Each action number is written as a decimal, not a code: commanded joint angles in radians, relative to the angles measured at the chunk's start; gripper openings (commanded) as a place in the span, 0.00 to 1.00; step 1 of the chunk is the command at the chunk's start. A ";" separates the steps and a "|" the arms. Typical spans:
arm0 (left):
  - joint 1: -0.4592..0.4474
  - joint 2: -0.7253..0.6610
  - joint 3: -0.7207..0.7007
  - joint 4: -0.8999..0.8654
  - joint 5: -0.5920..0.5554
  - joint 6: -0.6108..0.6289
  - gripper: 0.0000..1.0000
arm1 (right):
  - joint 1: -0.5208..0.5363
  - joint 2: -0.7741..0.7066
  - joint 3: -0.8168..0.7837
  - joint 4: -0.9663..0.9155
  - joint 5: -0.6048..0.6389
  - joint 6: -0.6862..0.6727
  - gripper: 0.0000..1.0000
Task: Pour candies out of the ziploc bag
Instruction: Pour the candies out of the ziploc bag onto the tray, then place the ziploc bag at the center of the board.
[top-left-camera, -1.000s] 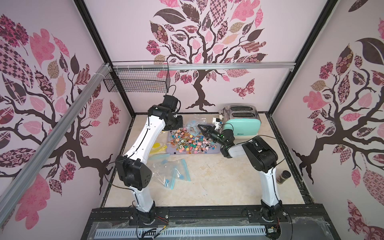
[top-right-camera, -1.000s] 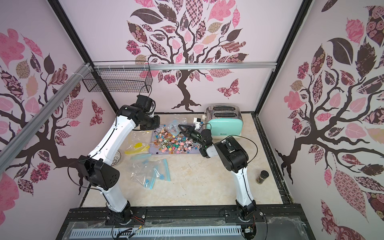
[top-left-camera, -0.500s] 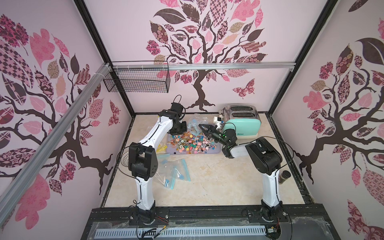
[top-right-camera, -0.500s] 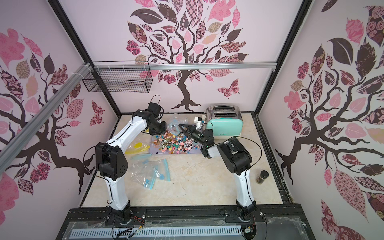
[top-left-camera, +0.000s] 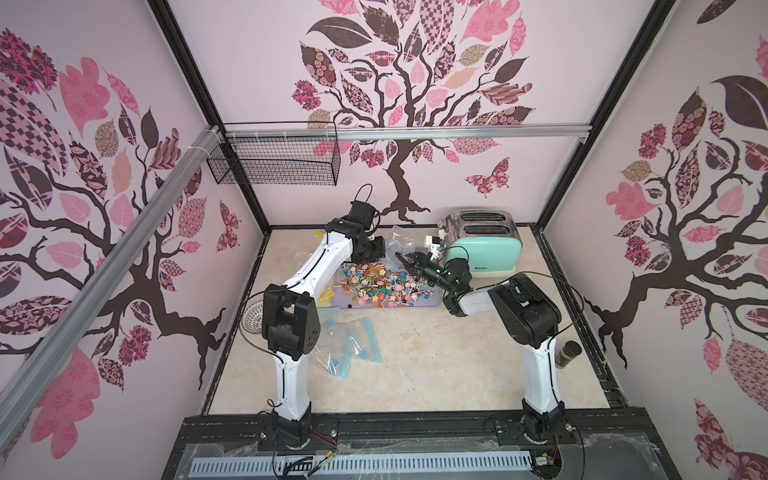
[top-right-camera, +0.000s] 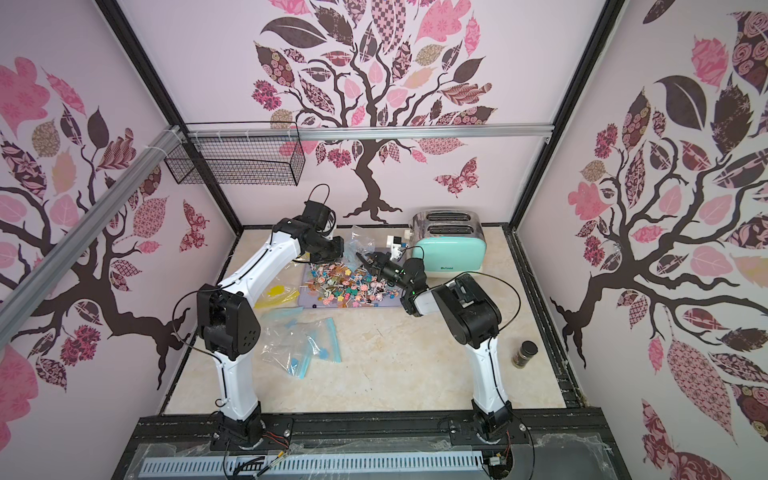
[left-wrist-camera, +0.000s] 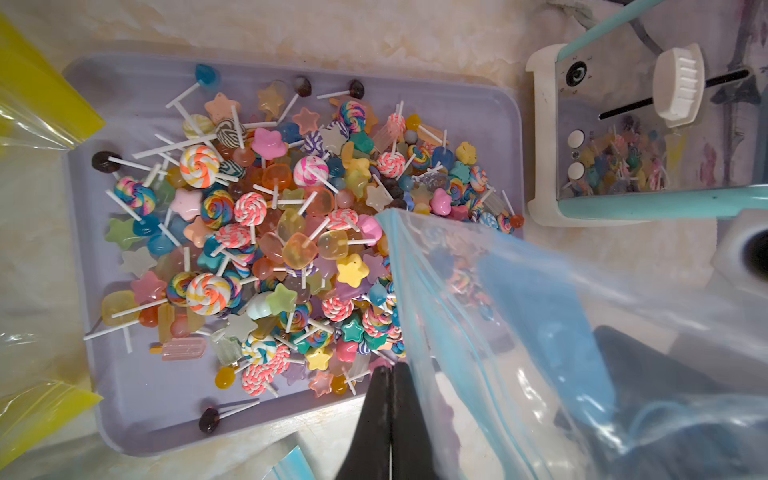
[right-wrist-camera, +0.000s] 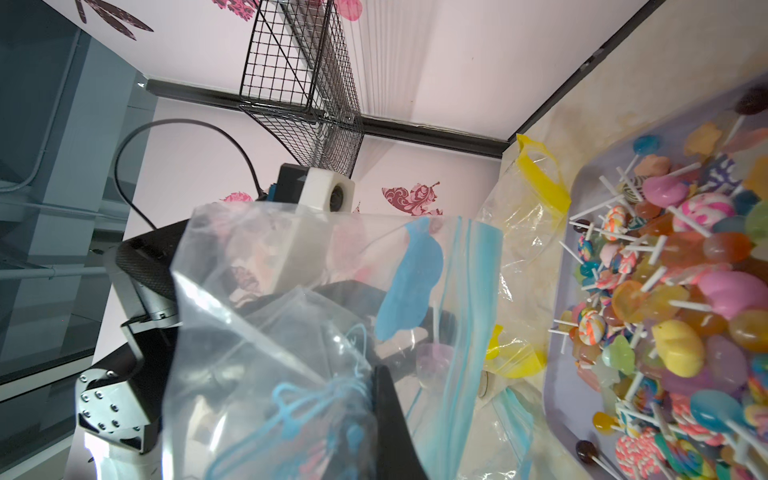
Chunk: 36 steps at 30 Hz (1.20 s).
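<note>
The candies (left-wrist-camera: 291, 232) were pink, orange, blue, yellow, many swirled, on white sticks. The tray (left-wrist-camera: 137, 399) was lavender. The ziploc bag (left-wrist-camera: 478, 332) was clear, blue zip strip. My left hand (left-wrist-camera: 388, 374) was black. Toaster (top-left-camera: 486, 255) was mint green, desk (top-left-camera: 436, 361) beige marbled, walls (top-left-camera: 257, 83) pink with brown tree print.

The candies (top-left-camera: 382, 284) lie heaped on the tray (top-left-camera: 434, 300). Just right of the tray stands the toaster (top-left-camera: 484, 245). Above the tray's far edge hangs the ziploc bag (top-left-camera: 397, 243). Loose bags (top-left-camera: 349, 345) lie in front of the tray. A jar (top-left-camera: 567, 353) stands well to its front right, and a wire basket (top-left-camera: 274, 162) sits high behind it, to the left.
</note>
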 joint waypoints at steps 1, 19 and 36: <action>-0.014 0.022 0.056 -0.004 -0.001 0.008 0.00 | -0.002 0.006 0.024 -0.011 -0.017 -0.036 0.00; 0.029 -0.178 -0.088 -0.064 -0.124 0.051 0.10 | -0.036 -0.123 -0.037 -0.104 -0.037 -0.131 0.00; 0.029 -0.708 -0.637 0.195 0.034 -0.006 0.98 | 0.288 -0.784 -0.249 -1.500 0.731 -1.296 0.00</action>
